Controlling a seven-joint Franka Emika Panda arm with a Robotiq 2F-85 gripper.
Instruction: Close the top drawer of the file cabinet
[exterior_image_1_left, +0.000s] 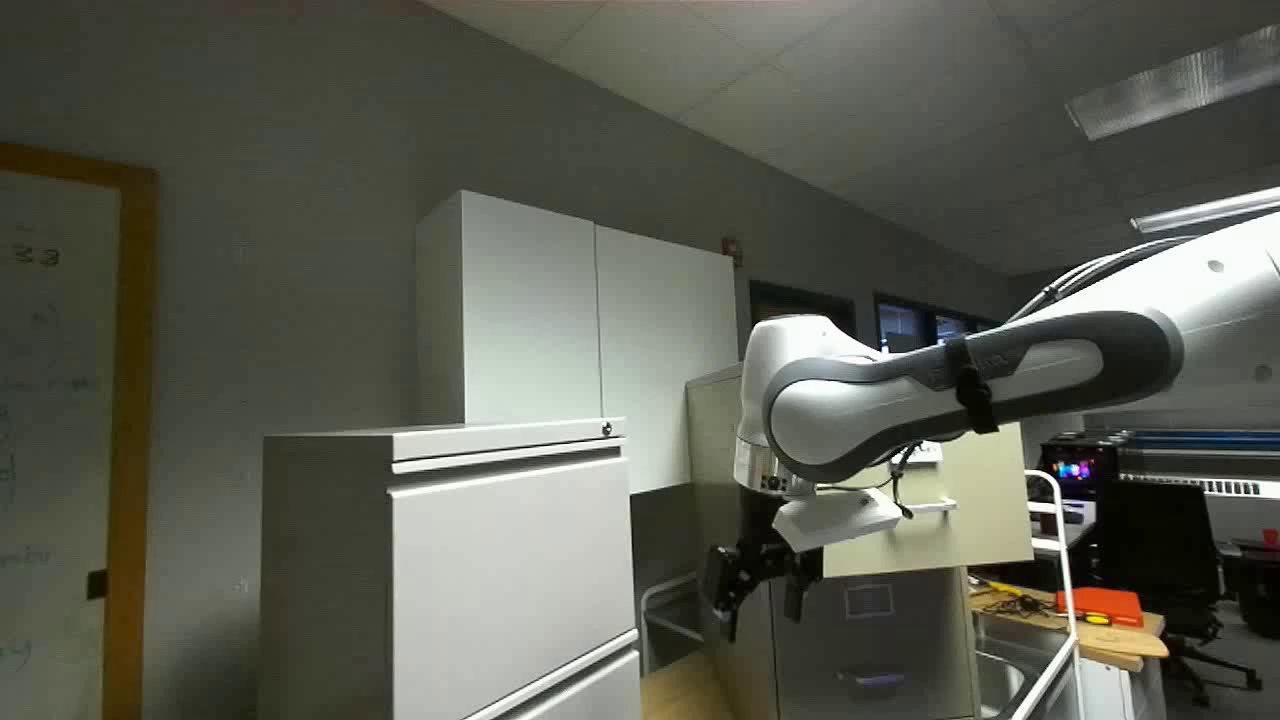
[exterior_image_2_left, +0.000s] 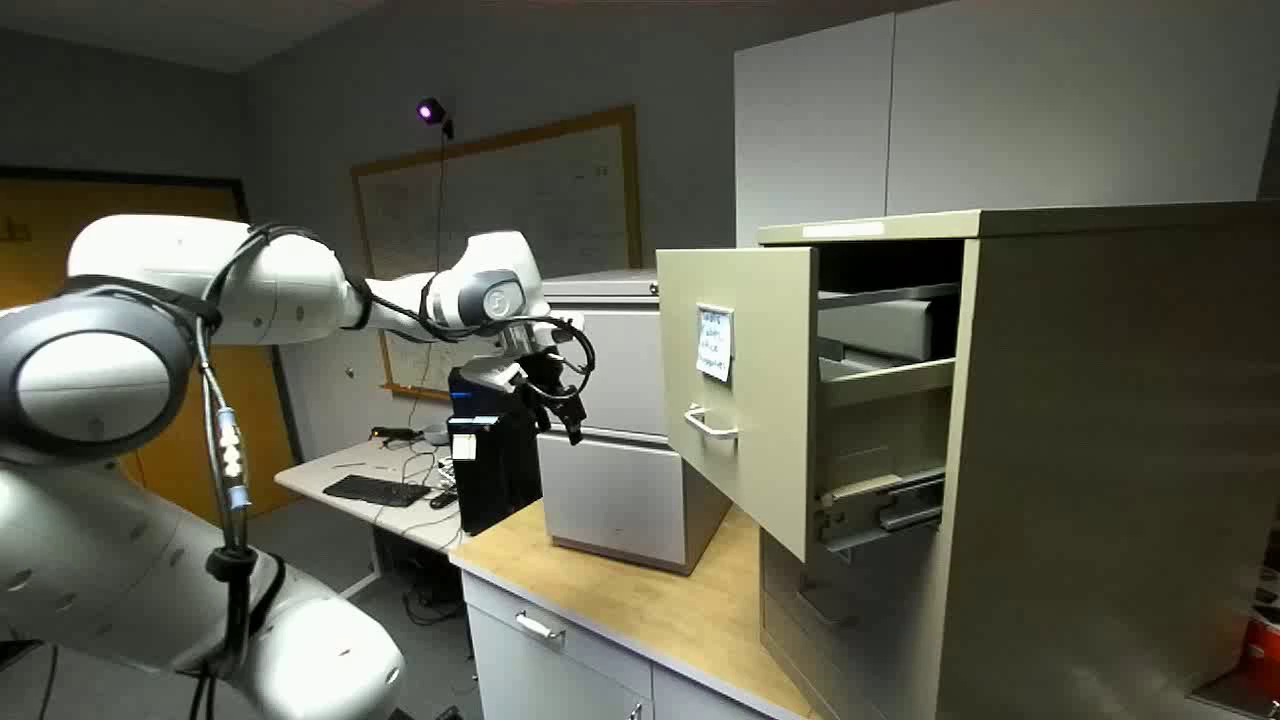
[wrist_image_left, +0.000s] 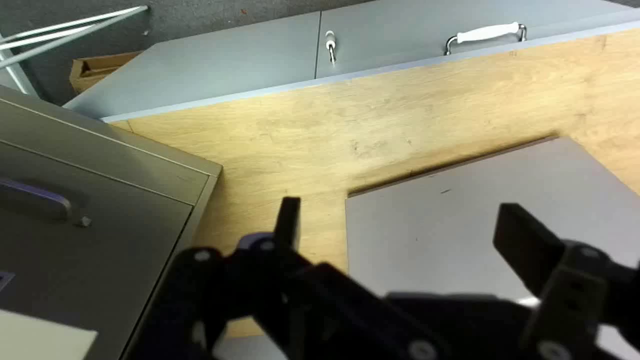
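The tan file cabinet (exterior_image_2_left: 1100, 420) stands upright; it also shows in an exterior view (exterior_image_1_left: 715, 440) and in the wrist view (wrist_image_left: 100, 250). Its top drawer (exterior_image_2_left: 765, 400) is pulled far out, with a paper label and a light handle on its front. The drawer front also shows in an exterior view (exterior_image_1_left: 985, 500), partly behind the arm. A pale corner at the wrist view's lower left looks like its edge. My gripper (exterior_image_1_left: 762, 612) is open and empty, fingers pointing down, beside the drawer front and apart from it. The two spread fingers show in the wrist view (wrist_image_left: 400, 212).
A pale grey cabinet (exterior_image_2_left: 615, 490) stands on the wooden countertop (exterior_image_2_left: 640, 620), close to the gripper. A white cupboard (exterior_image_1_left: 530, 310) hangs behind. A white metal rail (exterior_image_1_left: 1060, 580) stands near the tan cabinet. A black computer tower (exterior_image_2_left: 495, 470) is beyond the grey cabinet.
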